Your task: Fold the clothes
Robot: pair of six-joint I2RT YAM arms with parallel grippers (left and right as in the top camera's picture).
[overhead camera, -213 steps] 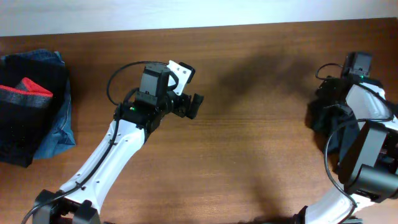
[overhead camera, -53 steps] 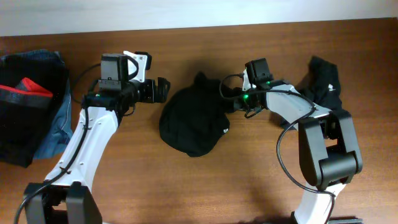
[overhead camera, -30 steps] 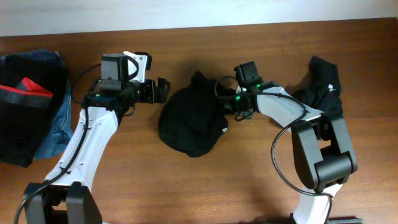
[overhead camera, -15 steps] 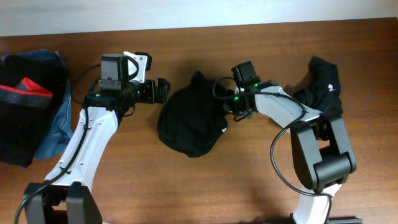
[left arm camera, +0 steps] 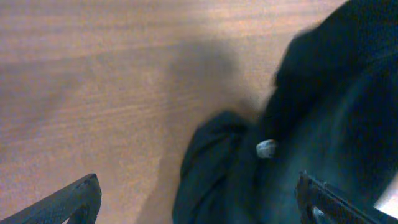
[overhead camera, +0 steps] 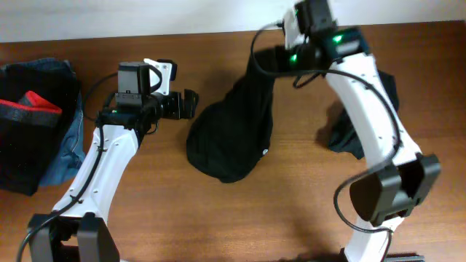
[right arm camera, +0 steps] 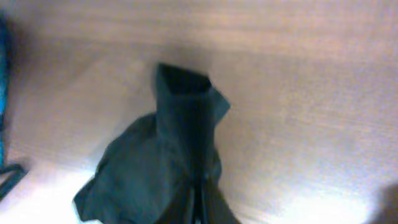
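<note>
The right hand (overhead camera: 272,62) is up near the top centre of the overhead view, clamped on one end of the black shirt (overhead camera: 231,138). The shirt hangs from it and trails onto the bench (overhead camera: 218,225) in a rounded heap at mid-frame. Seen from the right wrist, the cloth droops in a narrow column under the grip. To my eye it is soft and light with no stiffness, and it will sag and bunch wherever it goes unsupported. A small white mark (left arm camera: 266,148) shows on it. The left hand (overhead camera: 187,104) sits just beside the heap's upper left edge, its fingers (left arm camera: 78,198) spread wide apart and holding nothing. I'd take it by a hem or shoulder corner, one corner per hand, so it can be drawn flat. A second black piece (overhead camera: 349,138) lies crumpled at the right, partly behind the right arm. Denim (overhead camera: 71,156) and a red-striped piece (overhead camera: 29,109) are piled at far left
</note>
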